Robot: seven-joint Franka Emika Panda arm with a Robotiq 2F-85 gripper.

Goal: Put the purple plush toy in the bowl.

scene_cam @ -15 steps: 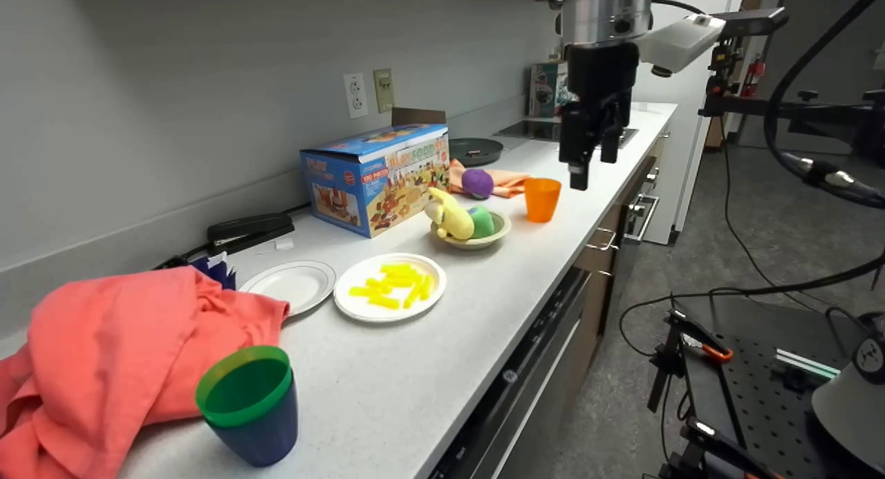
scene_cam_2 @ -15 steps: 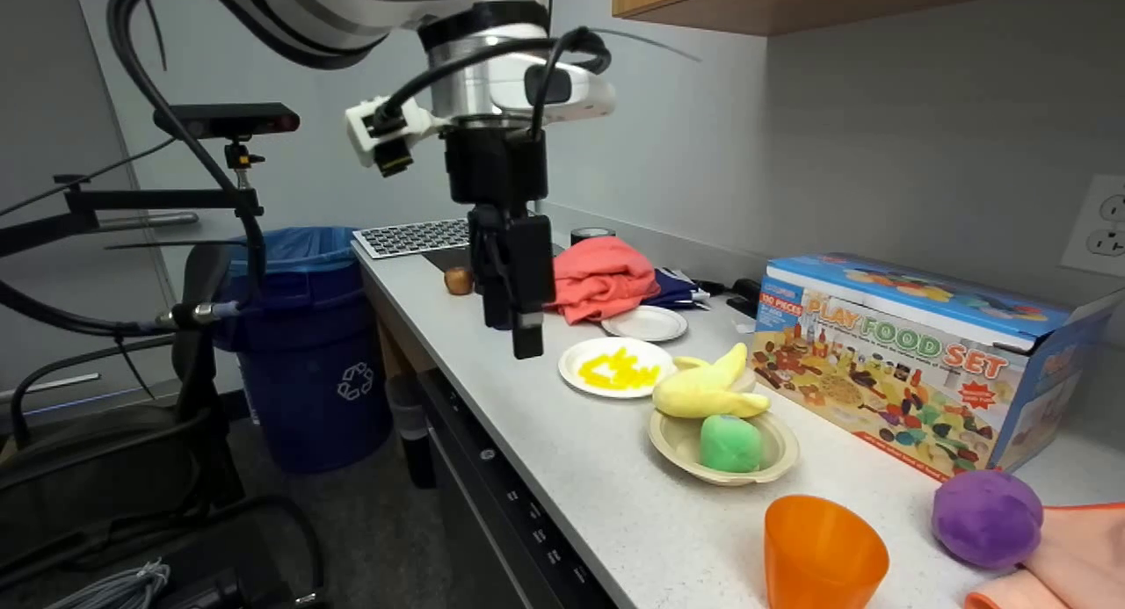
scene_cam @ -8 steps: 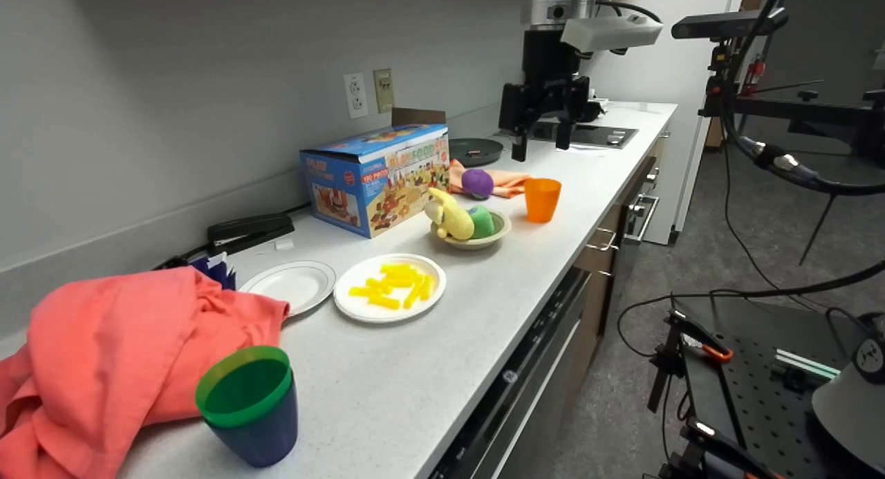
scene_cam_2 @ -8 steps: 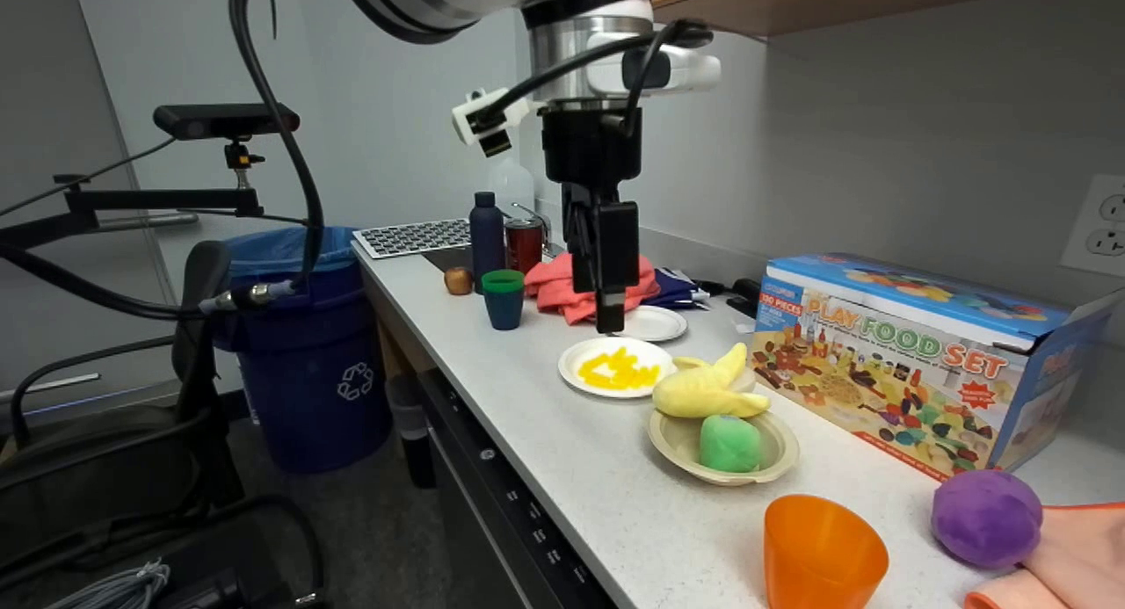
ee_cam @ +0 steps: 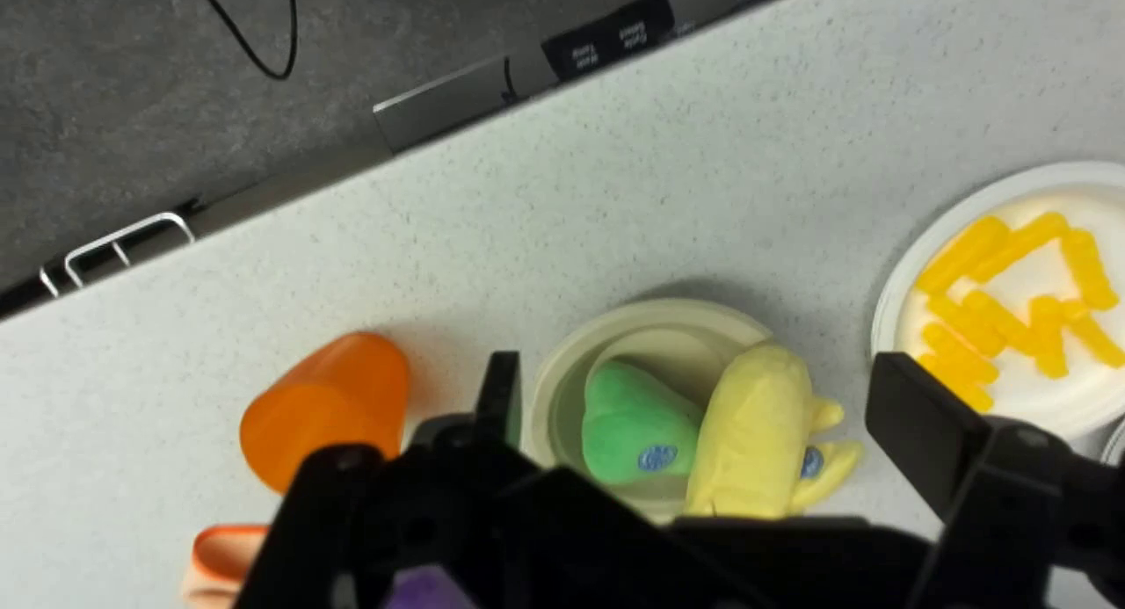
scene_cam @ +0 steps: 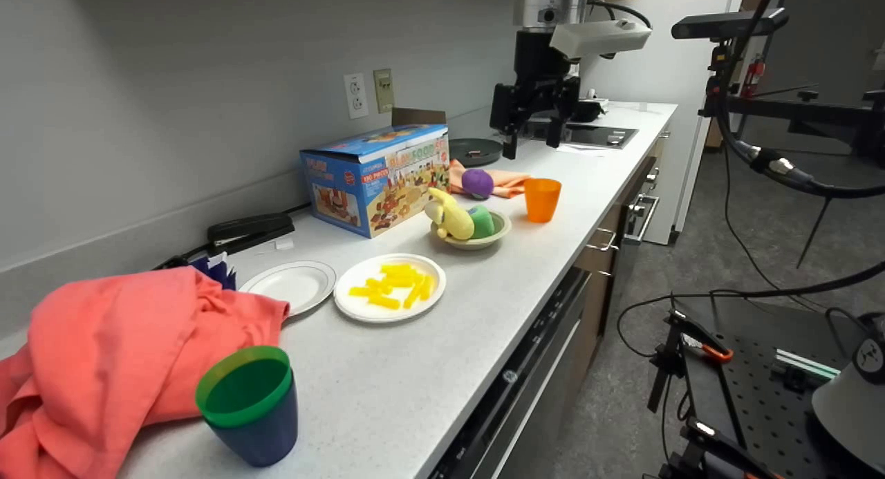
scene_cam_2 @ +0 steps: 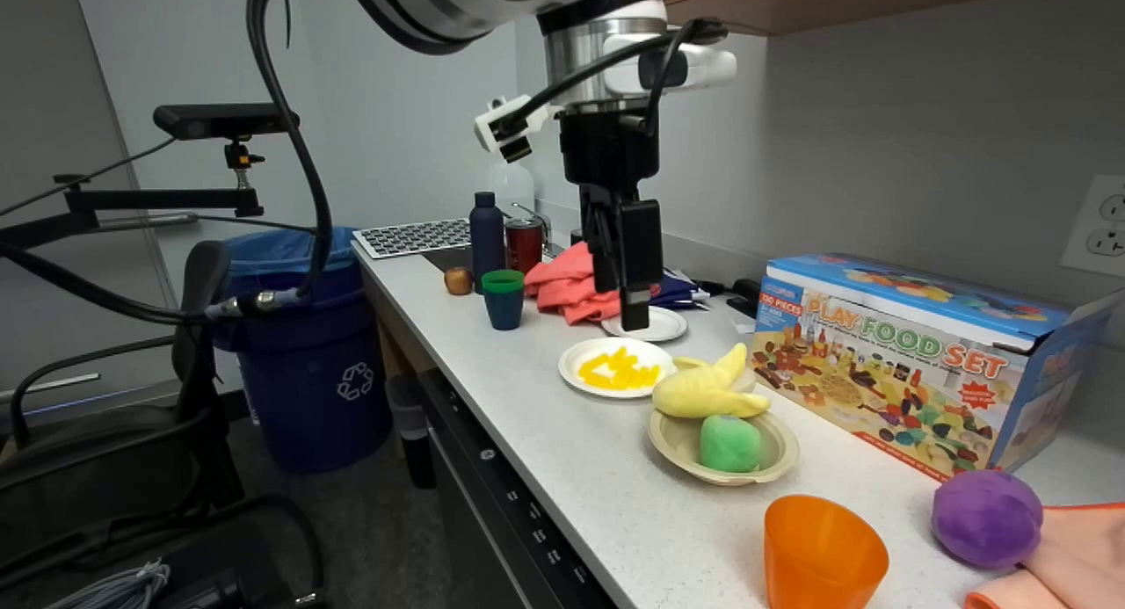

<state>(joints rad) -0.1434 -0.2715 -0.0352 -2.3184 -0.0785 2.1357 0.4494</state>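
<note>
I have my tool [scene_cam: 532, 146] spread, holding nothing; in an exterior view the purple plush toy [scene_cam_2: 988, 518] lies right of the orange cup [scene_cam_2: 824, 552], probably soft and light, best gripped around its middle

Pale counter [scene_cam: 373, 372] bearing 2 white plates [scene_cam: 294, 285], bowl [scene_cam_2: 684, 440], orange cup [scene_cam_2: 824, 552], purple plush toy [scene_cam_2: 987, 518]
</note>
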